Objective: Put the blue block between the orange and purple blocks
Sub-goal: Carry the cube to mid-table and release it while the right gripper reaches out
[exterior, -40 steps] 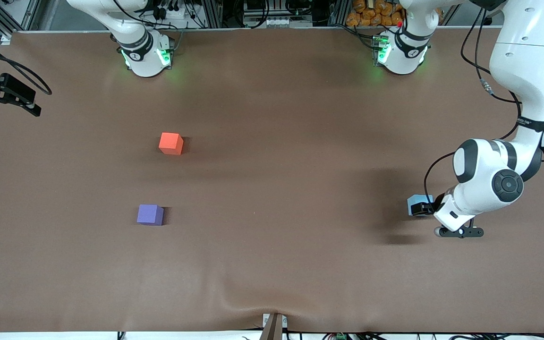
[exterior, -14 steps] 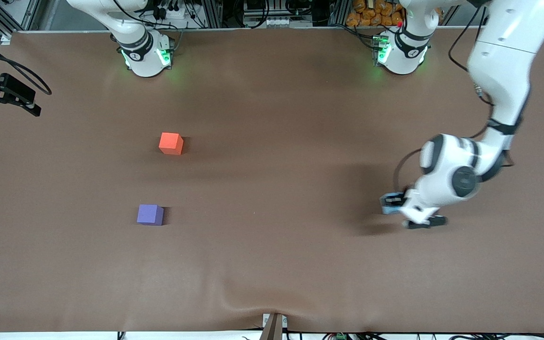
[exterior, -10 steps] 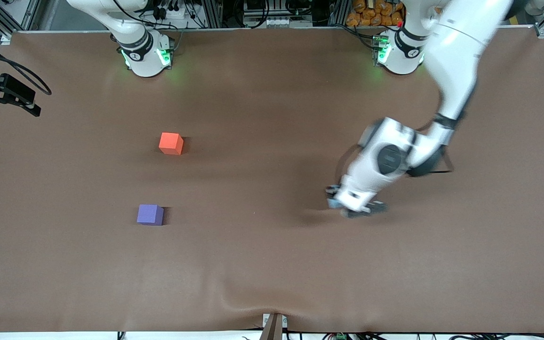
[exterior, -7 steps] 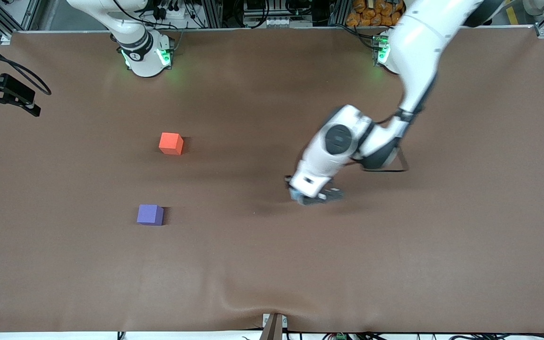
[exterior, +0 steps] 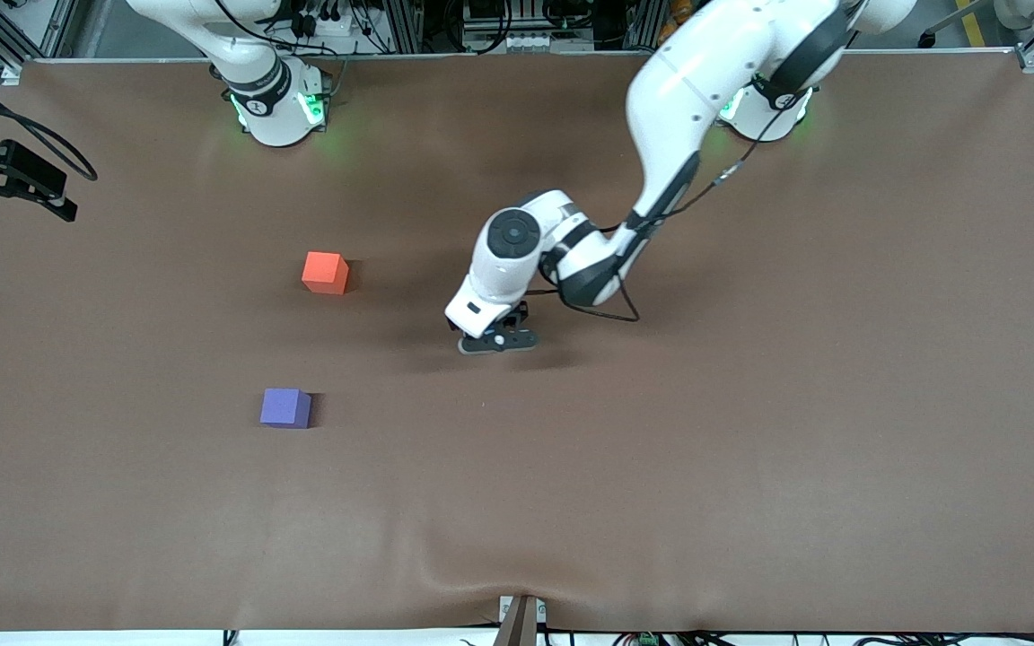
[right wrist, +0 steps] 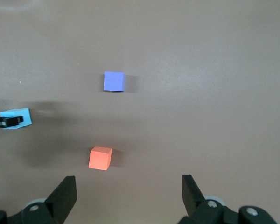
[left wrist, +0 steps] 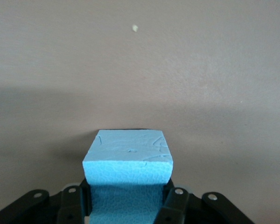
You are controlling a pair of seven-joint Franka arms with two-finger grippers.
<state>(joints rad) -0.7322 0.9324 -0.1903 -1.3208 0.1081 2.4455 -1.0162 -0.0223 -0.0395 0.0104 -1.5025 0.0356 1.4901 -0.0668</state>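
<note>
The brown desk (exterior: 750,449) carries the orange block (exterior: 324,272) and, nearer the front camera than it, the purple block (exterior: 284,407); neither has moved. The left gripper (exterior: 492,336) has swept from the left arm's end to mid-desk, jaws clenched on the blue block (left wrist: 128,163). The right gripper (right wrist: 128,198) waits high over the orange block, jaws released.
</note>
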